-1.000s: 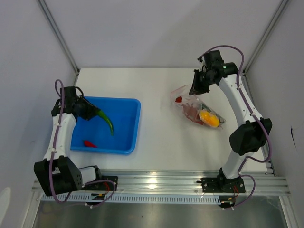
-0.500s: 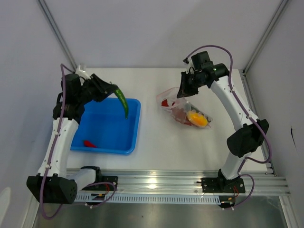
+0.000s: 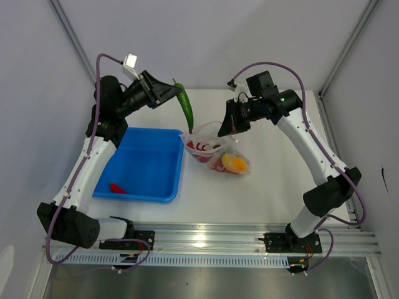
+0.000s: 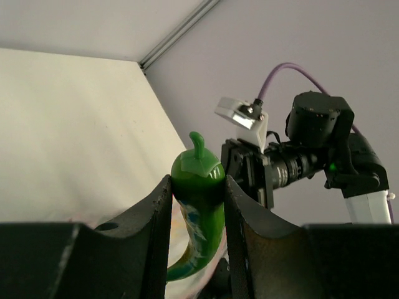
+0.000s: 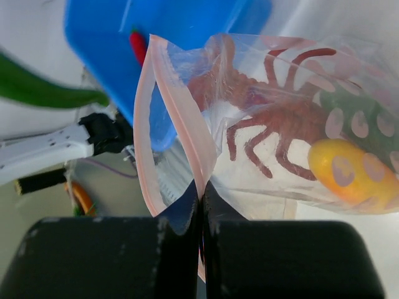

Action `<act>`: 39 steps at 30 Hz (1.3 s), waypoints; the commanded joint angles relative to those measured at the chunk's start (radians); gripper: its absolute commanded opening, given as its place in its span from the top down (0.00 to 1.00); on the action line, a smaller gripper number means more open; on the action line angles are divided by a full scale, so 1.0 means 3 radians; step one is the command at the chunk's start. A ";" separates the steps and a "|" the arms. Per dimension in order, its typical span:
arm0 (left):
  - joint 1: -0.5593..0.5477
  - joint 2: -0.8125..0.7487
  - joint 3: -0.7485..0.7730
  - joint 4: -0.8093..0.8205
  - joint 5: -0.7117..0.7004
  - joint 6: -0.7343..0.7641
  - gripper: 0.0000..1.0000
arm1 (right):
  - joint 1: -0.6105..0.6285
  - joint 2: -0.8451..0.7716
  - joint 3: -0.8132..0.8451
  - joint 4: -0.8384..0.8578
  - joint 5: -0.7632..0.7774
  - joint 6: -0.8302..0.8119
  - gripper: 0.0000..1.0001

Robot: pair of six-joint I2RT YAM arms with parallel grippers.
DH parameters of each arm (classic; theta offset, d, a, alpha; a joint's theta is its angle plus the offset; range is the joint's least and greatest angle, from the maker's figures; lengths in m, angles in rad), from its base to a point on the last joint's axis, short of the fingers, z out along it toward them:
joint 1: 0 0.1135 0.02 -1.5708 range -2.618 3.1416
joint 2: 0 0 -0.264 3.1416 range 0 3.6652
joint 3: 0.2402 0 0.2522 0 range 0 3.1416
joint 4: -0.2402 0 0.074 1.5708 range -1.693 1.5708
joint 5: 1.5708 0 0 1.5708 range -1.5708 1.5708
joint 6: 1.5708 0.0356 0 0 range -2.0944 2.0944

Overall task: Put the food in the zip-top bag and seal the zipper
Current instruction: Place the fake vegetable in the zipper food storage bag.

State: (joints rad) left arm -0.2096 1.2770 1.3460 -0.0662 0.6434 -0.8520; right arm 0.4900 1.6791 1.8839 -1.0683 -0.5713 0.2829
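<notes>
The left tool [image 3: 169, 90] is clamped on the stem end of a long, dark green plastic pepper [image 3: 186, 109]. The pepper hangs tip down, its long axis running 12 to 6 o'clock in the top view. The clear, crinkly zip-top bag [image 3: 215, 152] sits at 5 o'clock from that tool, its mouth seemingly just under the tip. The right tool [image 5: 201, 205] pinches the pale pink zipper strip [image 5: 181, 115], holding the mouth agape. A slim red chili [image 3: 117, 187] lies in the blue rectangular tray [image 3: 176, 168] at 7 o'clock.

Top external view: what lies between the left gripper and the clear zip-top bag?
Only the long green pepper the left gripper holds, tip down toward the clear plastic zip-top bag.
</notes>
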 commanded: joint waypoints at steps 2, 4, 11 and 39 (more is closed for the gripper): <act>-0.0119 0.0151 0.0095 0.0567 0.0141 -0.0268 0.99 | 0.0018 -0.0289 -0.0113 0.0232 -0.0560 -0.0033 1.00; -0.0216 0.0192 0.0069 0.0690 0.0131 -0.0310 0.99 | 0.0008 -0.0325 -0.0159 0.0258 -0.0703 -0.0012 1.00; -0.0406 0.0156 -0.0140 0.0794 0.0090 -0.0294 0.99 | -0.0084 -0.0432 -0.0333 0.0319 -0.0780 0.0075 1.00; -0.0748 0.0049 -0.0646 0.0635 0.0249 -0.0131 0.52 | -0.0289 -0.0433 -0.0364 0.0457 -0.0867 0.0269 1.00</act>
State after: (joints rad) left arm -0.4274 1.3216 1.1736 0.1310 0.7181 -0.9154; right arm 0.4095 1.5894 1.7645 -0.9665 -0.7948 0.3485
